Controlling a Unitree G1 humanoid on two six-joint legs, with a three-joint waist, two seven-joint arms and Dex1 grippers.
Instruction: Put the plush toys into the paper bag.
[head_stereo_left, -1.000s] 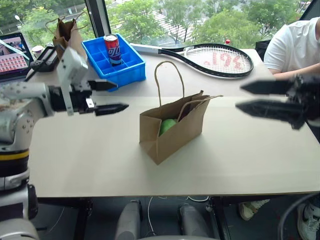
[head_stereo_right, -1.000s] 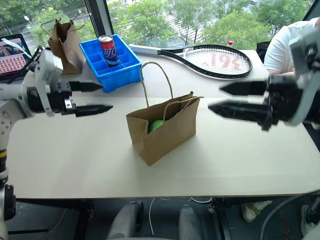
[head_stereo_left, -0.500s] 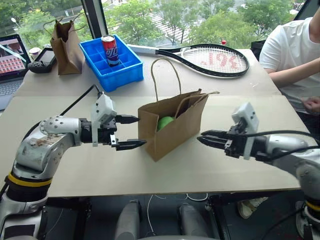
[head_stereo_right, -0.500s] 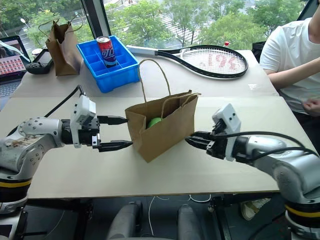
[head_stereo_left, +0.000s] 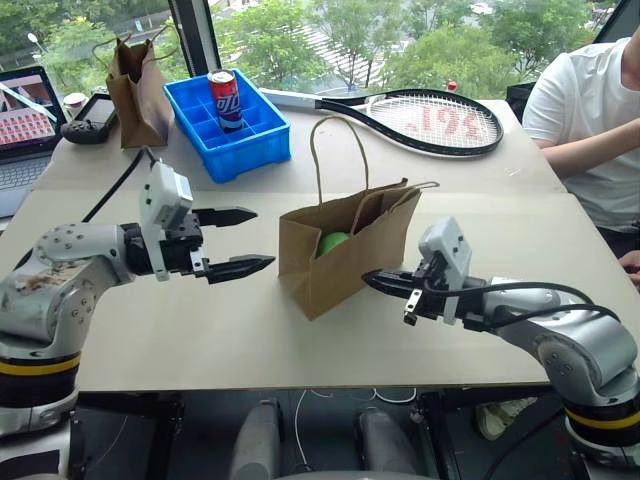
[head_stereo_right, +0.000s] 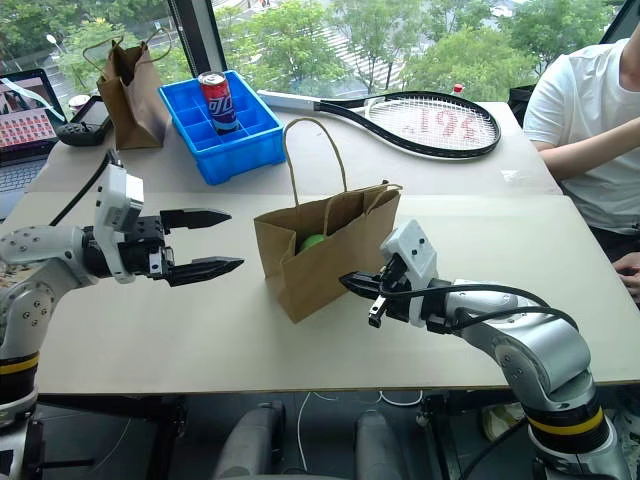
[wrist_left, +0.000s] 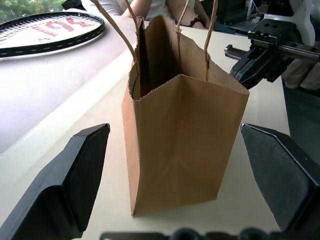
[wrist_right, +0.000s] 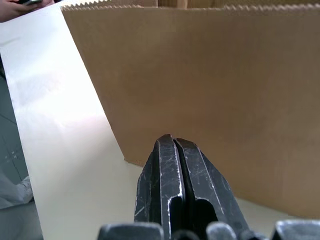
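Observation:
The paper bag (head_stereo_left: 345, 250) stands open and upright mid-table, its twine handles up. Inside it lies the green plush toy (head_stereo_left: 333, 242), and a sliver of red (wrist_left: 144, 92) shows deep in the bag in the left wrist view. My left gripper (head_stereo_left: 262, 238) is open, level, just left of the bag and apart from it, with nothing between its fingers. My right gripper (head_stereo_left: 368, 280) is shut and empty, its tip close to the bag's lower right side (wrist_right: 200, 75).
At the back stand a blue bin (head_stereo_left: 250, 140) holding a soda can (head_stereo_left: 225, 98), a darker brown bag (head_stereo_left: 138, 80), a laptop (head_stereo_left: 25, 110) and a tennis racket (head_stereo_left: 420, 118). A person in a white shirt (head_stereo_left: 590, 100) sits at the table's right end.
My right gripper has shut, come down and moved in to the bag's right side. My left gripper has stayed open, a little back from the bag. The camera has hardly shifted.

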